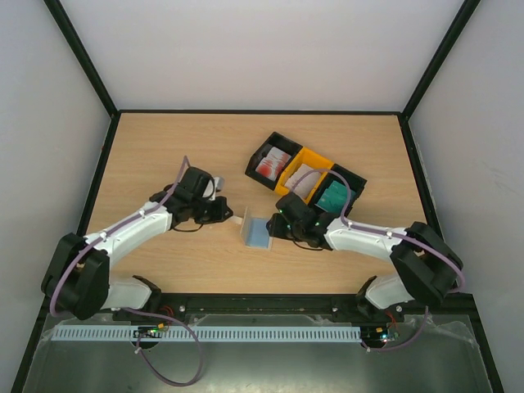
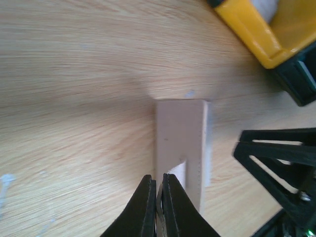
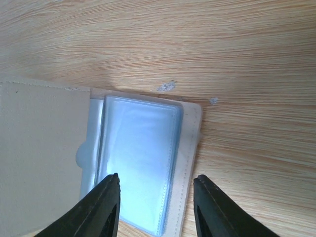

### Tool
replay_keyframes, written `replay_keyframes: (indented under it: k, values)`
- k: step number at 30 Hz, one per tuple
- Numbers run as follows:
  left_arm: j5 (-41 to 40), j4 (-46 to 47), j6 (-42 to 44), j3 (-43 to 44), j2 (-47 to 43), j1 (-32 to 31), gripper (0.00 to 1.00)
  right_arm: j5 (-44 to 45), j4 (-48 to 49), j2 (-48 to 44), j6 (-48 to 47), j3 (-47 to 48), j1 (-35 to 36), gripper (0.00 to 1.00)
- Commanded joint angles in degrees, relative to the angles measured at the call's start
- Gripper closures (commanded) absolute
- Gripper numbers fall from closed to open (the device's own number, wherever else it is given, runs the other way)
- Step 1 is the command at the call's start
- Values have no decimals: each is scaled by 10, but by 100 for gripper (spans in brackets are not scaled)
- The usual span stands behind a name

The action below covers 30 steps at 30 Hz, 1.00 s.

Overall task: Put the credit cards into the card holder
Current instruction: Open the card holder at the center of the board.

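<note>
The card holder (image 1: 257, 232) lies open near the middle of the bench (image 1: 164, 147), a little toward the near edge. One beige flap stands upright. The other lies flat, its pale clear pockets facing up.

The left fingers (image 2: 146, 207) are pressed together on the pale strap sticking out from the upright flap (image 2: 180, 143), pinching it from the left side. The right fingers (image 3: 107, 203) are partly open above the flat flap (image 3: 143, 153). One fingertip is over the near edge of the clear pockets and the other over the bare wood just past the flap's stitched border. I cannot tell whether either tip touches the holder.

The credit cards (image 1: 270, 166) are apart from the holder, in a row of three bins toward the far right of the bench. White cards with red print sit in the black bin (image 1: 260, 151), pale ones in the yellow bin (image 1: 316, 156), and teal ones in the second black bin (image 1: 354, 177). That last bin is just behind the right arm's wrist.
</note>
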Motion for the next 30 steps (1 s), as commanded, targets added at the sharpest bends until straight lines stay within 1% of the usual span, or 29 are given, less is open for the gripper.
replay_keyframes:
  k: [1, 6, 10, 12, 14, 17, 19, 21, 24, 27, 30]
  values:
    - [-31, -30, 3, -26, -14, 30, 95, -25, 23, 23, -4, 20, 1, 60]
    - [-62, -54, 29, -36, -9, 51, 93, -94, 38, 87, -15, 46, 3, 66]
    - [-82, -56, 32, -49, 0, 55, 93, -84, 22, 116, -26, 88, 15, 66]
    - [-87, -53, 32, -55, 4, 56, 93, -63, -1, 129, -33, 114, 25, 65]
    - [-91, -51, 32, -60, 10, 57, 92, -14, -41, 144, -43, 151, 42, 64]
    - [-98, -50, 31, -64, 17, 57, 91, 68, -107, 170, -51, 202, 70, 59]
    - [-100, -49, 32, -66, 17, 58, 91, 108, -134, 184, -54, 226, 85, 55]
    - [-99, -48, 31, -68, 15, 60, 91, 135, -159, 202, -56, 245, 97, 55]
    - [-95, -42, 23, -73, 6, 62, 88, 155, -181, 229, -65, 270, 111, 53]
    - [-87, -35, 16, -81, -1, 65, 85, 159, -185, 249, -71, 285, 121, 49]
    - [-83, -23, 8, -92, -5, 68, 84, 154, -187, 267, -81, 298, 128, 44]
